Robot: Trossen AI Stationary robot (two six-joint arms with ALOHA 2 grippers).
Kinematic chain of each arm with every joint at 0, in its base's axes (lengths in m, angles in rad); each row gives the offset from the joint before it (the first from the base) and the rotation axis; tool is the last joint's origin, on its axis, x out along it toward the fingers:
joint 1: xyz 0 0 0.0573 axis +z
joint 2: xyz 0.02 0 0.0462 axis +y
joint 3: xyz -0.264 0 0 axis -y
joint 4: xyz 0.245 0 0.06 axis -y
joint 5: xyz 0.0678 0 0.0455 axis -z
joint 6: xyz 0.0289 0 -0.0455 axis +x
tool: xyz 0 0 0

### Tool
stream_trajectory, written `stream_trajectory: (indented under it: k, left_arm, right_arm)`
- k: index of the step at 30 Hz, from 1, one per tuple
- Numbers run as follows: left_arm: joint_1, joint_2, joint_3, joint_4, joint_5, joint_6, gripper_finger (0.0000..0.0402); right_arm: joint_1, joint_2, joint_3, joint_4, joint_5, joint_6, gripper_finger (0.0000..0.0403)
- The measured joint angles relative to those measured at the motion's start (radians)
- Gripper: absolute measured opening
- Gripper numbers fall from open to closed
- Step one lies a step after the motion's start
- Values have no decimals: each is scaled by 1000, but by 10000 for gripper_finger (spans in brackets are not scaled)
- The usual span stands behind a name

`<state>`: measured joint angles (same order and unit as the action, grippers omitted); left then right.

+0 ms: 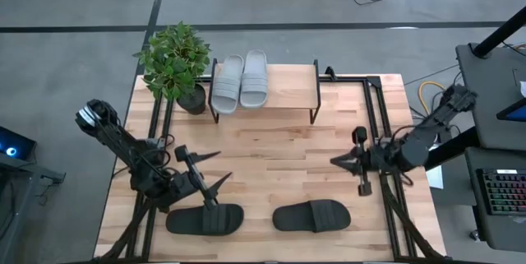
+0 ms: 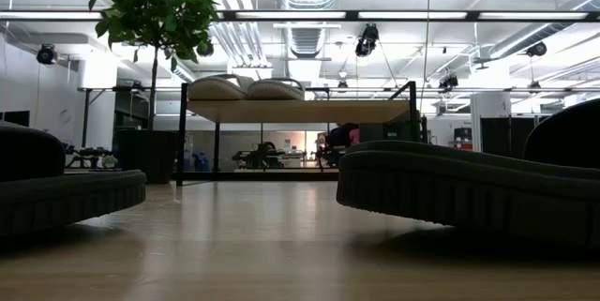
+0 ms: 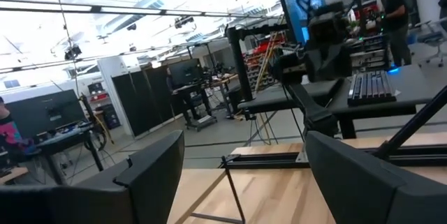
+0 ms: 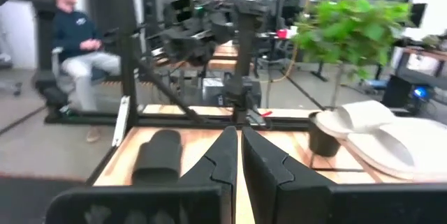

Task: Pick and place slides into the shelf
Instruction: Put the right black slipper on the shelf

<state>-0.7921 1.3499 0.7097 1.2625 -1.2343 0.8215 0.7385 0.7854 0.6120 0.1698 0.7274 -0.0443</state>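
Observation:
Two light grey slides (image 1: 239, 81) (image 2: 248, 87) (image 4: 377, 137) lie side by side, soles down, on the left end of the shelf's (image 1: 279, 91) (image 2: 300, 111) wooden top board. Two black slides rest flat on the table near its front edge, one at the left (image 1: 205, 219) (image 2: 66, 193) (image 4: 157, 155) and one at the right (image 1: 312, 215) (image 2: 469, 184). My left gripper (image 1: 212, 170) (image 3: 244, 175) is open above the table, just beyond the left black slide, touching nothing. My right gripper (image 1: 337, 161) (image 4: 238, 161) is shut and empty at the table's right, pointing left.
A potted plant (image 1: 175, 62) (image 2: 155, 10) (image 4: 349, 28) stands at the far left corner beside the shelf. Bare tabletop (image 1: 271, 161) lies between the two grippers. A black frame rail (image 1: 382, 132) runs along the right side. A person (image 4: 77, 42) sits beyond the table.

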Motion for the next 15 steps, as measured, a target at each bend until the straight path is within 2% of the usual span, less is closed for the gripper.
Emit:
stream_trajectory:
  k: [5, 7, 12, 15]
  left_arm:
    - [-3, 20, 1, 1, -2, -4, 283]
    - [-5, 27, 1, 1, -2, -7, 283]
    - [-16, 34, 1, 4, -2, -32, 283]
    - [-23, 33, 1, 3, -1, -64, 283]
  right_arm:
    - [89, 98, 30, 4, 12, -63, 13]
    - [123, 151, 48, 0, 48, -83, 13]
    - [221, 296, 136, -77, 262, -93, 13]
    - [276, 375, 205, -162, 360, -26, 13]
